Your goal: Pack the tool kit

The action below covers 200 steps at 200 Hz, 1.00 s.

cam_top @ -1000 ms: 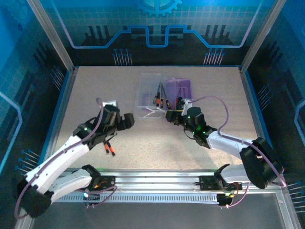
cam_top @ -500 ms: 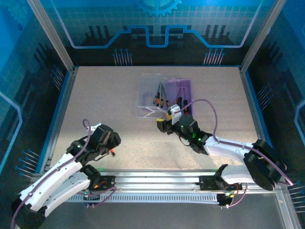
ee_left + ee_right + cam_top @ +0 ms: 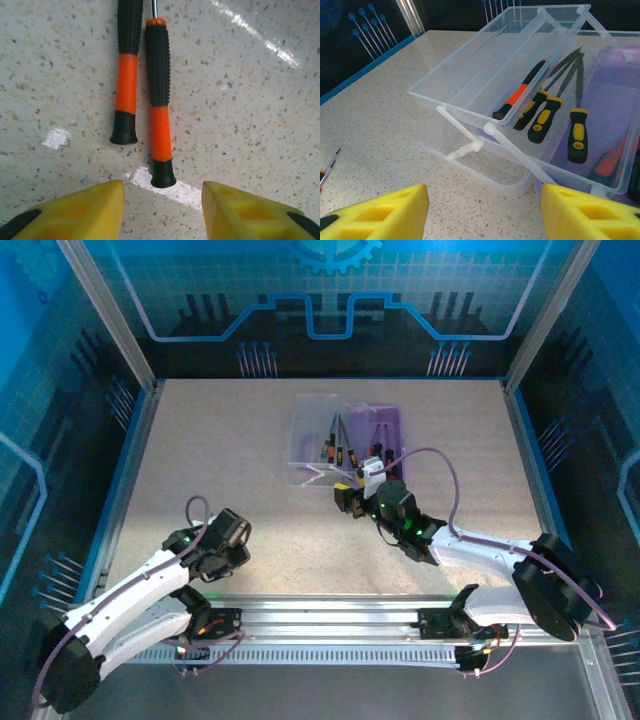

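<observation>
Several yellow-handled tools (image 3: 546, 107) already sit in the open case (image 3: 392, 420), but two orange screwdrivers (image 3: 159, 100) lie well apart from it, unpacked, just ahead of the left gripper (image 3: 162, 194), its fingers spread and empty, while the right gripper (image 3: 485, 210), likewise spread and empty, hovers beside the case.

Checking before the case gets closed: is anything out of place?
Yes: two orange-black screwdrivers lie side by side on the table by the left fingers, far from the open case holding the other tools.

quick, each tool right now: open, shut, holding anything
left tool: open, holding nothing, two orange screwdrivers lying just ahead of it
right tool: open, holding nothing, facing the case
</observation>
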Tool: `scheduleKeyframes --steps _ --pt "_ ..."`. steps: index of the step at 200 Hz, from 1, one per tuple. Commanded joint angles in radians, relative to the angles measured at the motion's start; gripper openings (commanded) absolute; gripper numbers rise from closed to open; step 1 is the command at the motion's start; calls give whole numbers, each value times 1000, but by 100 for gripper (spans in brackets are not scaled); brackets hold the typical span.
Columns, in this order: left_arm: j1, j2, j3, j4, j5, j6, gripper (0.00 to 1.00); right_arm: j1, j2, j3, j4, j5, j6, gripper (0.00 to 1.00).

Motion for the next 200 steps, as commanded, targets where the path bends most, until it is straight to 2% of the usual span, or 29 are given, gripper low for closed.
scheduleKeyframes --steps 1,42,128,200 --pt "-13 17 -14 43 39 -13 43 7 11 -6 4 27 14 61" --pt "-17 74 -9 104 62 25 37 7 18 -2 -4 27 18 61" --pt "-16 125 3 43 14 13 36 2 27 6 -22 26 25 61" --pt "-16 213 -5 116 1 62 36 0 30 8 -22 20 31 61"
